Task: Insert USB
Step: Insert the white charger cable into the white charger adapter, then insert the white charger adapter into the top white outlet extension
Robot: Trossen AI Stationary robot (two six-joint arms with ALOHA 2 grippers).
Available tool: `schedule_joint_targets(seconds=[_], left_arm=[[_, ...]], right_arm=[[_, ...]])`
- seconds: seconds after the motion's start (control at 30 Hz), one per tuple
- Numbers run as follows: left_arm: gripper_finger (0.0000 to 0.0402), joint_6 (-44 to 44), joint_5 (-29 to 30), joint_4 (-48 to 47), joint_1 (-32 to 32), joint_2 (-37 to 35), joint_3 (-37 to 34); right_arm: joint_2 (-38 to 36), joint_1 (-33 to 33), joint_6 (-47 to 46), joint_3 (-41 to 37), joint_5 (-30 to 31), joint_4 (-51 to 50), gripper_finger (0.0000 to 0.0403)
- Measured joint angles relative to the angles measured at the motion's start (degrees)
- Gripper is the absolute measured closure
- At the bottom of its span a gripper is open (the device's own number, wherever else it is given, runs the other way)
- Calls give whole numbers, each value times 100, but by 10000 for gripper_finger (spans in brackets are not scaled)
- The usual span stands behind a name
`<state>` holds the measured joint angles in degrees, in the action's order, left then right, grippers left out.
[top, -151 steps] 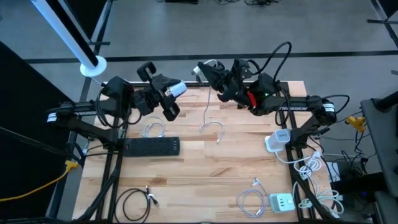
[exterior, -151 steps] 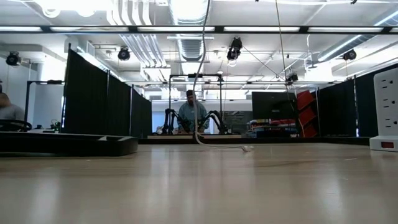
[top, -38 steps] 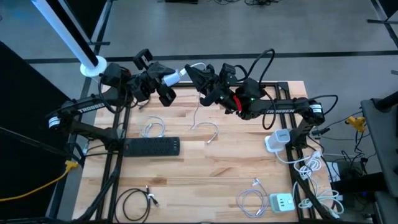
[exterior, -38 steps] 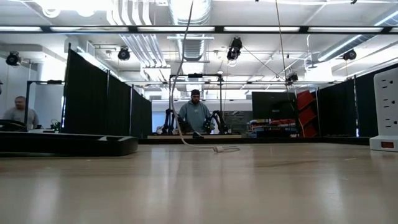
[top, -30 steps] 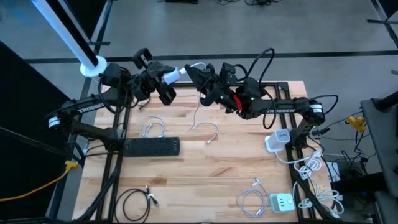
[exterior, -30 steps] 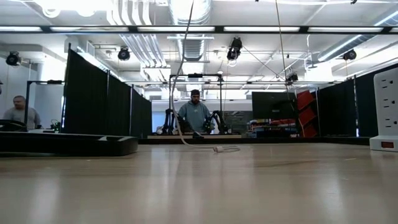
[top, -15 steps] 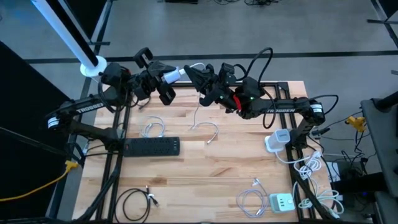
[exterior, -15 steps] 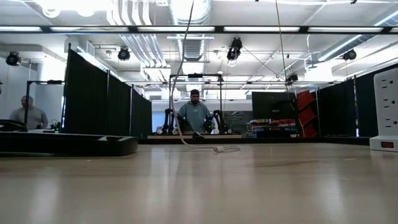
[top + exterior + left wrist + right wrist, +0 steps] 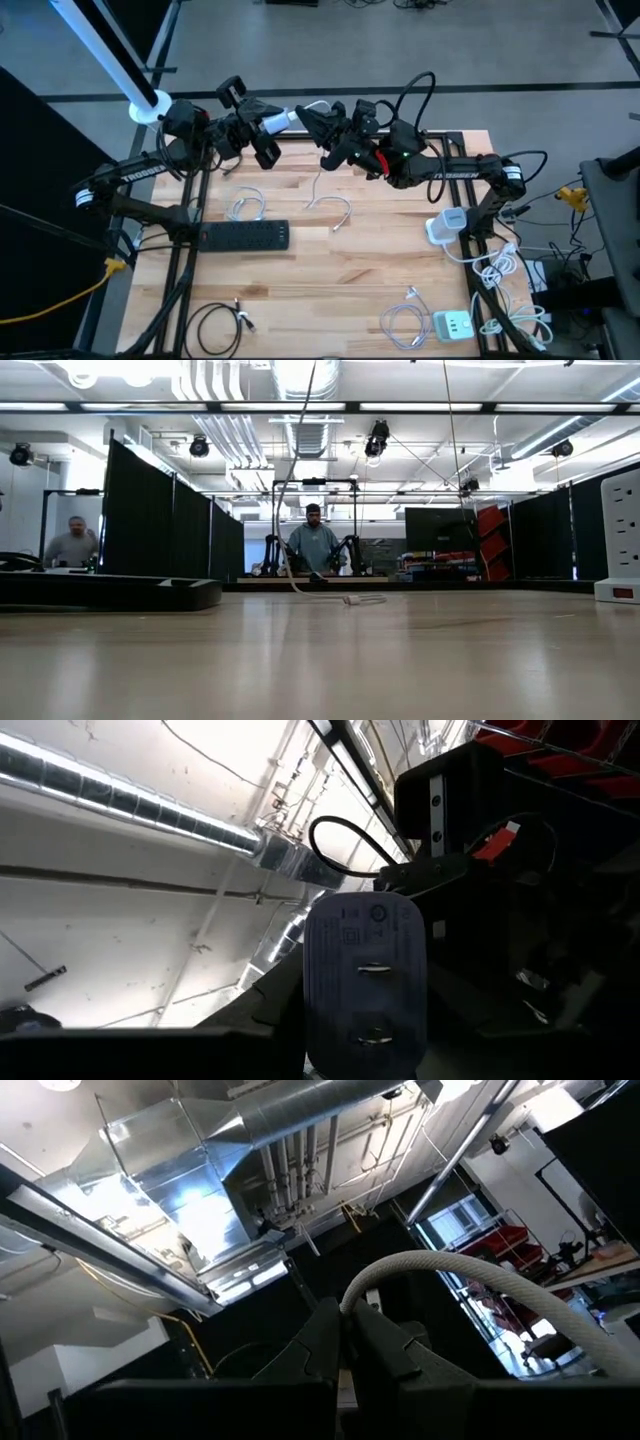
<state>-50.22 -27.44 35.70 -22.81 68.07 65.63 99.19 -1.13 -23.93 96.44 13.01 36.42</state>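
Left end effector (image 9: 272, 124) is clamped on the charger (image 9: 365, 982), high over the counter (image 9: 300, 270) at its far edge, and the right end effector (image 9: 318, 118) faces it close, clamped on the cable (image 9: 470, 1285) near its plug. I judge the charger light and rigid, good to hold by its flat sides; the cable is soft, so the grip must stay just behind the plug, or it bends.

White charger (image 9: 365, 982) and white cable (image 9: 322, 190) held aloft, apparently nearly touching.
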Motion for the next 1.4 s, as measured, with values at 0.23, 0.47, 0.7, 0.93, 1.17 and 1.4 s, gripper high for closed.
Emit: schedule_joint_targets(seconds=[0.23, 0.47, 0.7, 0.93, 1.17, 1.4], left_arm=[[286, 121, 8, -1122, 4, -512, -15], [286, 435, 279, -2560, 4, -1268, -15], [286, 2994, 760, -3375, 4, -1911, -13], [286, 5395, 1319, -4479, 4, -2139, -9], [286, 7560, 1407, -4980, 2, -1841, -9], [286, 9330, 1069, -5173, 32, -1556, -9]], right_arm=[[-83, 13, 577, -34, -66, -390, 313], [-369, 9, 607, -17, -56, -1722, 213], [-414, 36, 1398, -19, -941, -3223, 150], [-369, 340, 4055, -19, -1214, -4719, 125], [-340, 904, 6704, -19, 571, -4644, 134], [-340, 1261, 7607, -17, 1751, -3270, 148]])
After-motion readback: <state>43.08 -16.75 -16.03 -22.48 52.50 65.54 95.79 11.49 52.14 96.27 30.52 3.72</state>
